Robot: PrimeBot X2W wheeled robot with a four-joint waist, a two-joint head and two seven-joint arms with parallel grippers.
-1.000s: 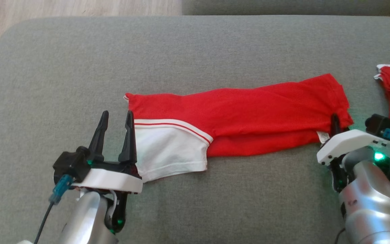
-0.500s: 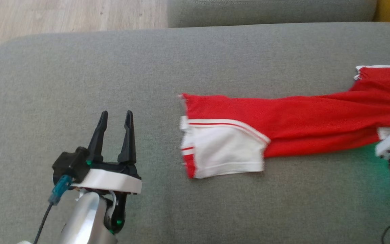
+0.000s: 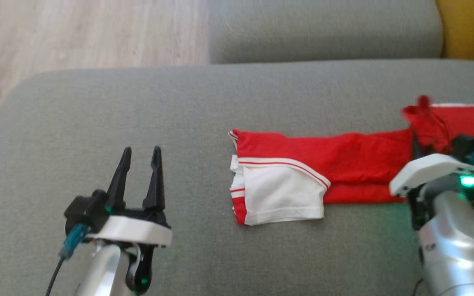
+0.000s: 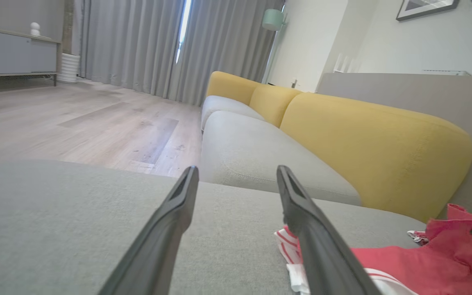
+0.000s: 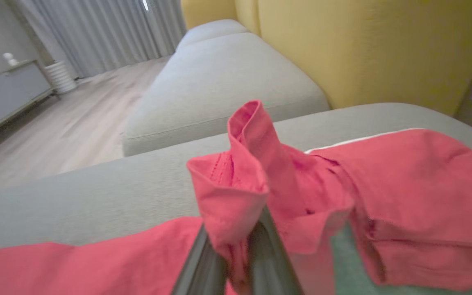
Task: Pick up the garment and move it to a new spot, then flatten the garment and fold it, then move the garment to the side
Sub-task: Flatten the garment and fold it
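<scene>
Grey woven upholstery covers the wide seat cushion point(image 3: 97, 115) that serves as the work surface, with pale wood floor point(image 3: 76, 33) beyond its far left corner. At the lower left the left gripper point(image 3: 141, 150) hovers over bare cushion with its two dark fingers spread apart and nothing between them, well apart from the cloth. To its right lies the garment point(image 3: 344, 164), red with a white panel point(image 3: 282, 193) edged in red and white stripes at its left end. It rests flat on the cushion as a long narrow band, apparently doubled over lengthwise. Its right end is lifted and bunched where the right gripper point(image 5: 234, 246) has its fingers pinched together on a fold of the red fabric, as the right wrist view shows clearly. Just past that, at the far right, more red cloth with a white edge point(image 3: 467, 119) lies on the cushion; I cannot tell whether it belongs to the same garment or is a separate piece. A yellow backrest point(image 3: 471, 28) stands behind. Judging from this layout, the flattening and at least one fold look finished. What seems left is folding the band over again, carrying it to the side, setting it down neatly, and releasing it without the fold springing open.
</scene>
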